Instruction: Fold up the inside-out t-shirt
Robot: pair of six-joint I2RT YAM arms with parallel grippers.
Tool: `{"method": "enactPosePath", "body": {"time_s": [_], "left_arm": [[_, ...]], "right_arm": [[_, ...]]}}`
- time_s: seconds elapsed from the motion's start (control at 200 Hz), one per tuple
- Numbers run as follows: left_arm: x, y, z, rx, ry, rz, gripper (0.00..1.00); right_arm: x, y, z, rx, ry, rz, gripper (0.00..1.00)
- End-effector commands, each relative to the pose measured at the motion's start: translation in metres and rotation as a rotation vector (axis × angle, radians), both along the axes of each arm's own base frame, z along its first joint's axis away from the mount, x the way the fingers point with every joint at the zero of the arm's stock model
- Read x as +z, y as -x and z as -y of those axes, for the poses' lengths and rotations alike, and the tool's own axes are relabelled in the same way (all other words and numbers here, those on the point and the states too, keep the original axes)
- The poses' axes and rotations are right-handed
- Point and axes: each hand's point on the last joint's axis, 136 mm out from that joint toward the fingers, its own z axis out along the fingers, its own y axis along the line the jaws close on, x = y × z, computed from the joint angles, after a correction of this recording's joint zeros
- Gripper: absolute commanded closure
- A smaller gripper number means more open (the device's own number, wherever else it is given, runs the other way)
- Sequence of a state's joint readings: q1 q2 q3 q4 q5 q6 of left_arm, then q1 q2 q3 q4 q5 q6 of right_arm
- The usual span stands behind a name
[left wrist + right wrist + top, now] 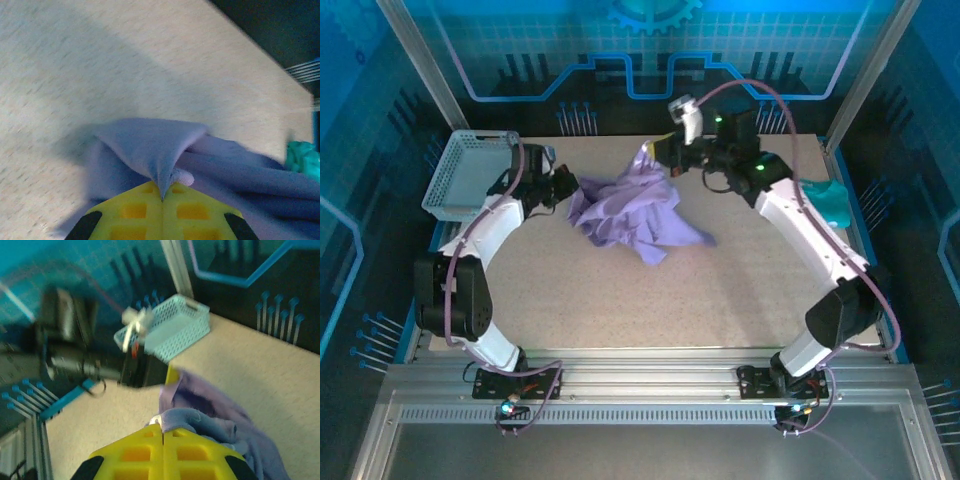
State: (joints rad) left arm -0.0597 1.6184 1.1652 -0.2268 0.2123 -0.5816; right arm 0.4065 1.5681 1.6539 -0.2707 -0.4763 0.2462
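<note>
The inside-out t-shirt (625,212) is a lavender-purple bundle, crumpled and stretched between both grippers above the far middle of the table. My left gripper (568,190) is shut on its left edge; in the left wrist view a fold of the t-shirt (150,145) is pinched between the yellow fingers (135,210), with a small white tag beside it. My right gripper (665,158) is shut on the shirt's upper right part, lifting it; in the right wrist view the cloth (200,420) is bunched at the yellow fingertips (135,450).
A pale mesh basket (465,178) stands at the far left, also the basket (170,330) in the right wrist view. A teal garment (830,200) lies at the far right edge, its corner (302,157) in the left wrist view. The near half of the table (650,300) is bare.
</note>
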Motion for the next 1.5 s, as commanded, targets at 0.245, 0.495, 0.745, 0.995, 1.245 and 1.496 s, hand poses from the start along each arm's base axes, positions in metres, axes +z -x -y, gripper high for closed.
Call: {"method": "enactPosePath", "body": {"time_s": [0.245, 0.495, 0.745, 0.995, 1.245, 1.496], "left_arm": [[-0.054, 0.066, 0.021, -0.061, -0.017, -0.018, 0.62], [0.049, 0.091, 0.102, -0.357, -0.1, 0.411, 0.29], [0.08, 0.097, 0.203, -0.577, -0.152, 0.598, 0.33], [0.08, 0.068, 0.241, -0.574, -0.167, 0.651, 0.77], [0.088, 0.123, 0.301, -0.777, -0.195, 0.899, 1.0], [0.044, 0.178, 0.336, -0.995, -0.325, 0.972, 1.0]], "right_arm": [[0.015, -0.01, 0.029, -0.002, -0.088, 0.037, 1.0], [-0.019, -0.02, 0.019, -0.011, -0.058, -0.068, 1.0], [-0.025, -0.022, 0.008, -0.109, -0.081, -0.21, 1.0], [-0.014, -0.022, -0.003, -0.138, -0.159, -0.281, 1.0], [0.013, -0.043, 0.009, -0.246, -0.303, -0.32, 1.0], [0.05, -0.062, 0.023, -0.194, -0.323, -0.299, 1.0]]}}
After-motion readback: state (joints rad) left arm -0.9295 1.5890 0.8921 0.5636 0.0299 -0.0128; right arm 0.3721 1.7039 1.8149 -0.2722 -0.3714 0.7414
